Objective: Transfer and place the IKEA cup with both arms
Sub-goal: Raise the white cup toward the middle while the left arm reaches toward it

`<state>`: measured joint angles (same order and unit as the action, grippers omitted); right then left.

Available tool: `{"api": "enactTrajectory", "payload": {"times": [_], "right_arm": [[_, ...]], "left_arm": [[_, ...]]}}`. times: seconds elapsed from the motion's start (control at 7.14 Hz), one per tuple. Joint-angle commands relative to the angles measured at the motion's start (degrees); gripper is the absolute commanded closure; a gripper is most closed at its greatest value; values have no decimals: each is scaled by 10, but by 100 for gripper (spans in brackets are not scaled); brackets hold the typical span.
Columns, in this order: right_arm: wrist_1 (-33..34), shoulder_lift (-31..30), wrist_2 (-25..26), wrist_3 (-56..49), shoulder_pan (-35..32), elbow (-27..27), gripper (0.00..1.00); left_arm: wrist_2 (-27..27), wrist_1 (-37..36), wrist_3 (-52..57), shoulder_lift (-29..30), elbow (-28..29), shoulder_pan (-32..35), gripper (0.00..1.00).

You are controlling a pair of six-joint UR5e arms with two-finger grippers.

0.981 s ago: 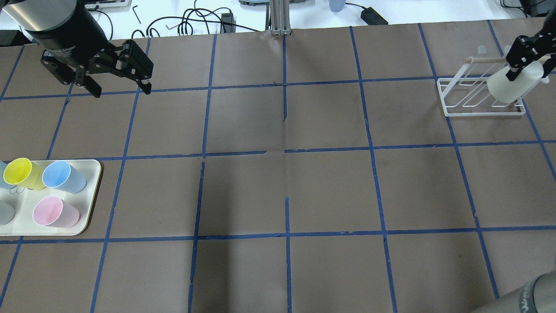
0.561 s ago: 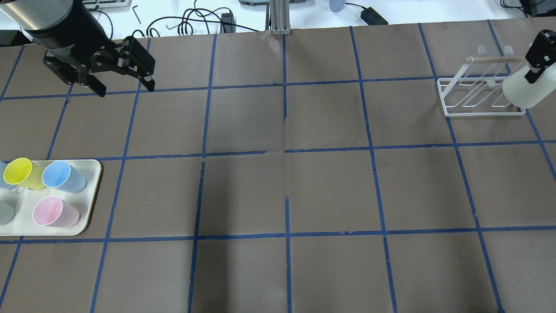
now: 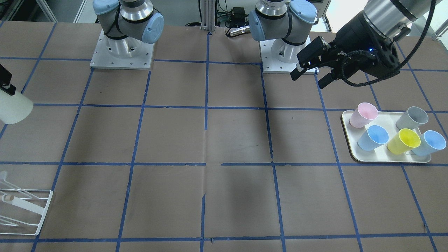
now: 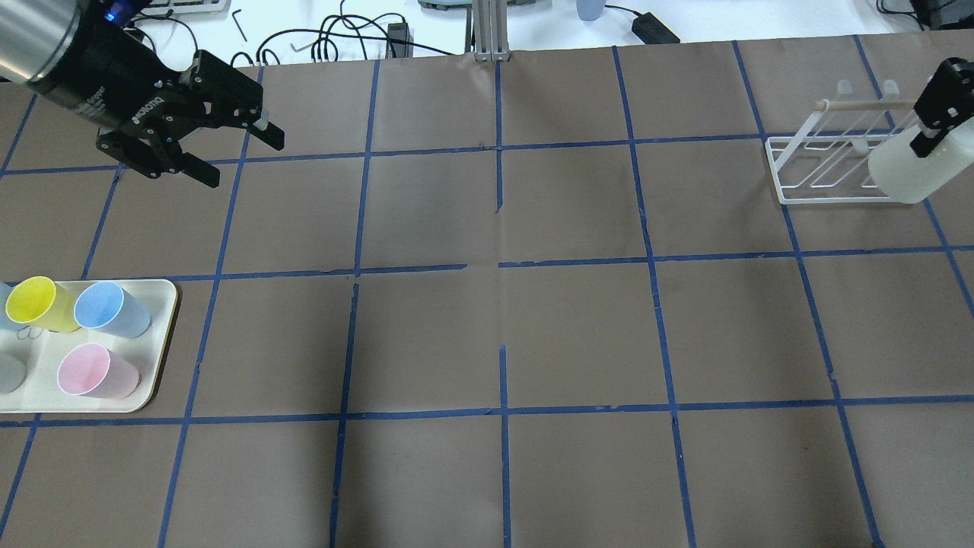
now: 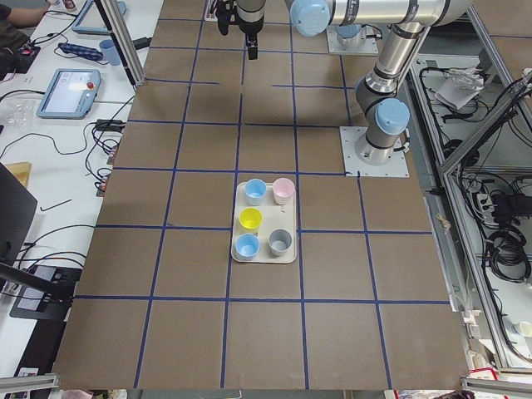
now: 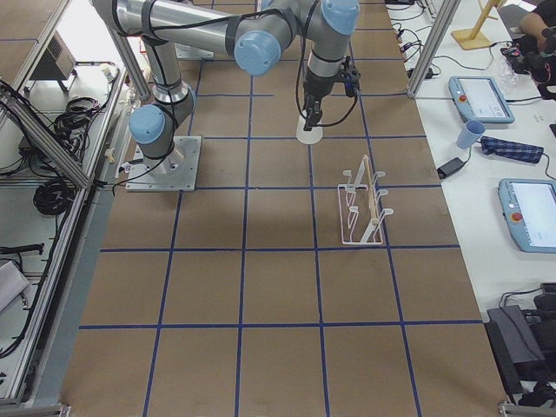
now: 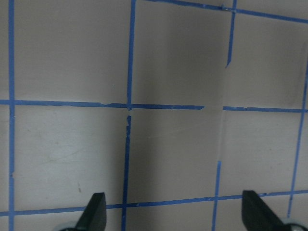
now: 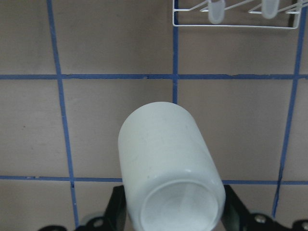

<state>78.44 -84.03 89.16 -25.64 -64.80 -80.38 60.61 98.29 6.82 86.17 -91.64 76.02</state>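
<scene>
The off-white IKEA cup (image 4: 902,173) hangs tilted in my right gripper (image 4: 930,141), which is shut on it at the table's far right edge. It is in the air, just right of the white wire rack (image 4: 825,171). The right wrist view shows the cup (image 8: 166,163) between both black fingers (image 8: 118,211), with the rack (image 8: 231,21) ahead of it. The cup also shows at the left edge of the front view (image 3: 14,108). My left gripper (image 4: 243,160) is open and empty above the far left of the table (image 3: 308,81).
A cream tray (image 4: 163,304) at the near left holds yellow (image 4: 38,304), blue (image 4: 110,308), pink (image 4: 95,371) and grey cups. Cables and a metal post (image 4: 487,30) lie beyond the far edge. Brown paper with a blue tape grid covers the table.
My right gripper has carried the cup from over the rack's right end out to the right, then slightly back. My left gripper has turned and shifted a little to the right, still open.
</scene>
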Motion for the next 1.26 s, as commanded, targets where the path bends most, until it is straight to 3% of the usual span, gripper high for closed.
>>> {"api": "enactTrajectory", "payload": {"times": [0.0,0.28,0.42,0.7,0.84,0.98,1.12], "right_arm": [[-55,-2,-93,1,-11,0,53],[-147,-4,-198,6,-39,0,53],[-208,0,-302,3,-39,-2,53],[-279,-3,-413,5,-39,-4,53],[-332,-4,-488,4,-39,-4,53],[-370,-5,-523,6,-39,-3,53],[-400,-9,-588,5,-43,-2,53]], "left_arm": [[-115,2,0,-34,-83,-31,0],[-267,-1,-10,-39,-122,-42,0],[-339,-3,-8,-40,-147,-39,0],[-438,-59,0,-30,-211,-34,0],[-486,-82,7,-23,-225,-21,0],[-534,-119,-4,-22,-228,17,0],[-540,-128,-1,-17,-228,44,0]]}}
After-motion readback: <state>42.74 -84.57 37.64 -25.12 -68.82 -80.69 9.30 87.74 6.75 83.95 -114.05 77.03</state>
